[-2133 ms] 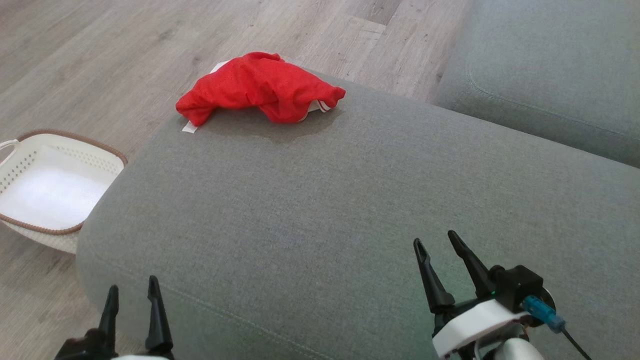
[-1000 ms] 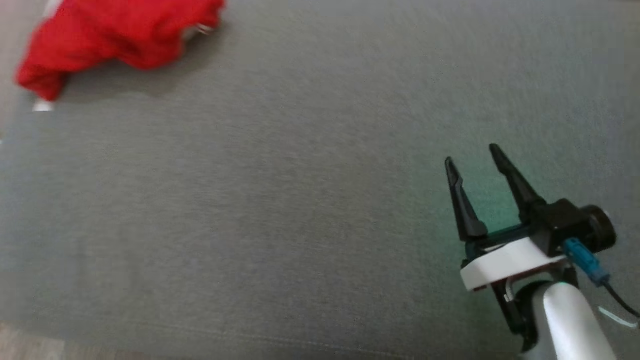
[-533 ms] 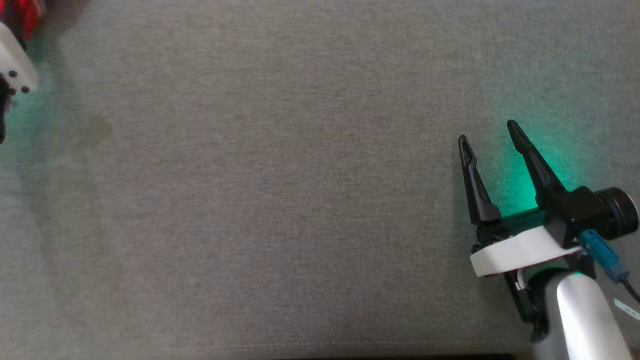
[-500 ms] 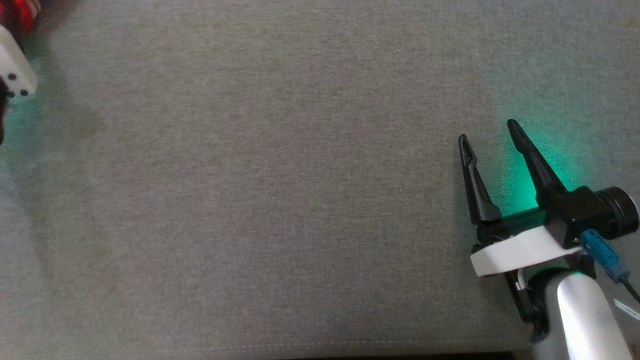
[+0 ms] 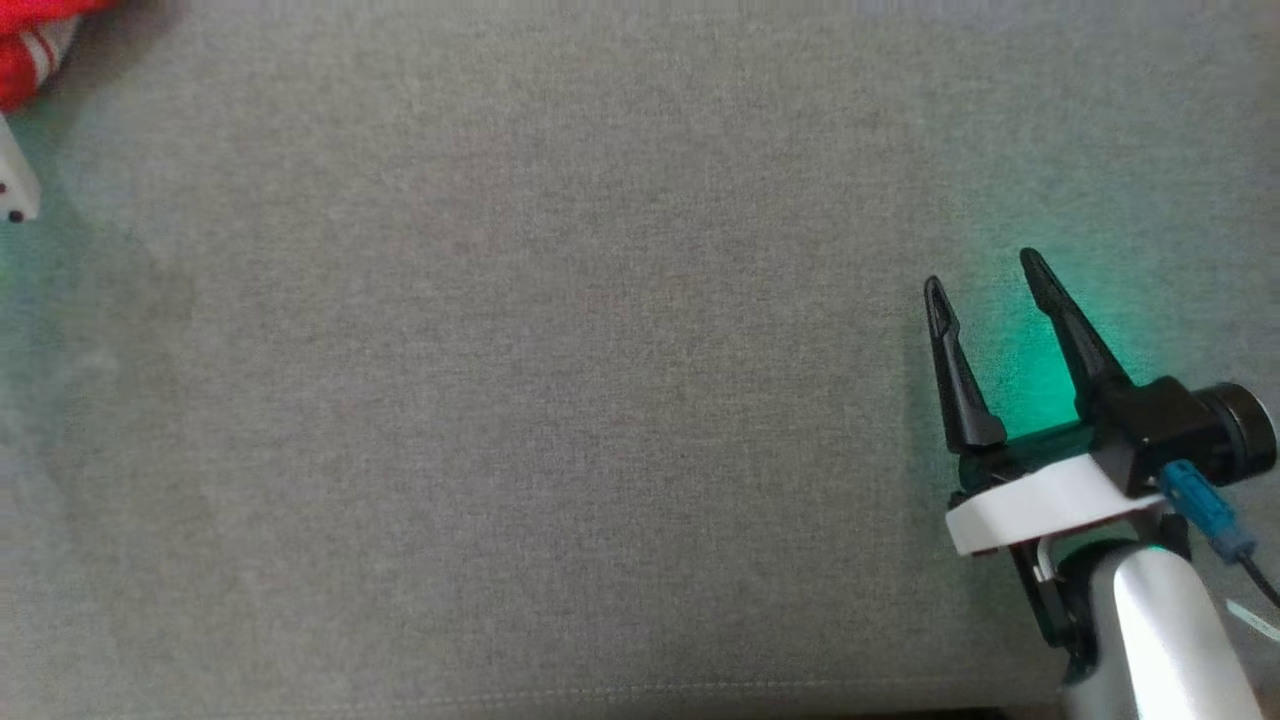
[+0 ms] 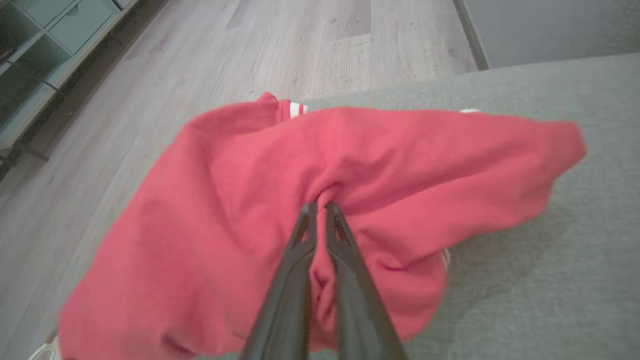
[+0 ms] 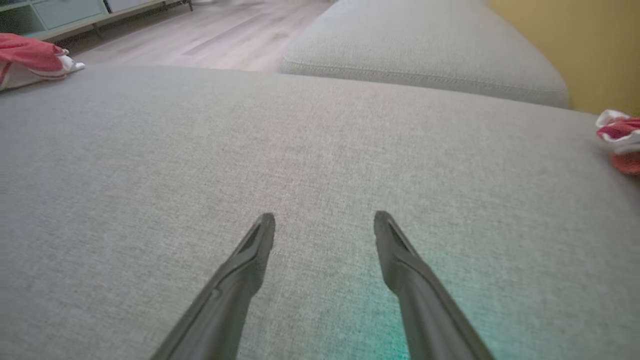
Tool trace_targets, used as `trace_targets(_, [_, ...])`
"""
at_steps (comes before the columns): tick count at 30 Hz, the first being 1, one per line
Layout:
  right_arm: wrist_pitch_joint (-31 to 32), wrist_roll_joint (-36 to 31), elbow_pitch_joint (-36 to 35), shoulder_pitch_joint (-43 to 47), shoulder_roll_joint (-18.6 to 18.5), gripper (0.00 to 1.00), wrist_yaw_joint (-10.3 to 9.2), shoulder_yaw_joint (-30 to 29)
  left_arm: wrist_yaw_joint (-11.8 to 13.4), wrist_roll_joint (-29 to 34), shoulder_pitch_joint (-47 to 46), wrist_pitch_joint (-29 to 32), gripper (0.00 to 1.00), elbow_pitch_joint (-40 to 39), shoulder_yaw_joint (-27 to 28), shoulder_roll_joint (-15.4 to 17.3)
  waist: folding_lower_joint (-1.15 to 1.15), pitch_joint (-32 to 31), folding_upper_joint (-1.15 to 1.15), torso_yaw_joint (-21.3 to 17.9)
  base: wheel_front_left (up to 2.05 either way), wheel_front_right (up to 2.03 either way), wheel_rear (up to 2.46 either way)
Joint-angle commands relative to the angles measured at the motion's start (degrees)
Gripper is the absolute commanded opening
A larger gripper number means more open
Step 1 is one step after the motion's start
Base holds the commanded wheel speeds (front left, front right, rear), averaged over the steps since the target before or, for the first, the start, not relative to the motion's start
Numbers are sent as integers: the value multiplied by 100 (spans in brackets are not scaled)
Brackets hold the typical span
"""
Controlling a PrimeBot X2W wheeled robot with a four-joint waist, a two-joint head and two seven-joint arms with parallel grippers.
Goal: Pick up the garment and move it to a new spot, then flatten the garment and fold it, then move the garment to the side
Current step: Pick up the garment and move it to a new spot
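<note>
Head view's ten o'clock corner crops the red garment point(image 5: 25, 25); right wrist view's three o'clock edge crops an unidentifiable red-and-white cloth point(image 7: 619, 131).

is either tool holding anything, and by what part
The left tool pinches a bunched fold near the middle of the red garment; right tool is open, holding nothing.

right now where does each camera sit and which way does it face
Head view: on the head, looking down on the grey cushion; right gripper open at lower right.
Left wrist view: on the left wrist, facing the floor beyond the cushion; left gripper shut on the red garment.
Right wrist view: on the right wrist, looking low across the cushion; its open fingers show.
Shared: all three show garment and cushion.
</note>
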Motion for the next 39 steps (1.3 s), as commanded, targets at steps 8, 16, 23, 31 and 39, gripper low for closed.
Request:
trace_targets(8, [-217,279,292,65,-19,100,37,187,-437,243,-459,-304,0,-156,-145,258,0,-1276,0,-35,0,0,0])
trace_targets(16, [-413,647,763,356,-19,100,37,213,-729,300,-548,-216,0,-444,-434,165,0,-2483,0,-329,0,0,0])
trace_targets(23, [-521,837,990,644,-19,100,37,130,-877,84,-520,-126,0,-977,-625,-206,0,-3129,0,-602,0,0,0])
trace_targets(31, [-650,980,1110,809,-19,100,37,4,-944,-631,-249,38,0,-1970,-869,-1247,0,-3308,0,-887,0,0,0])
trace_targets(39, [-761,1115,1250,750,-19,100,37,78,-618,-1358,798,-248,0,-2259,-750,-2101,0,-3003,0,-1130,0,0,0])
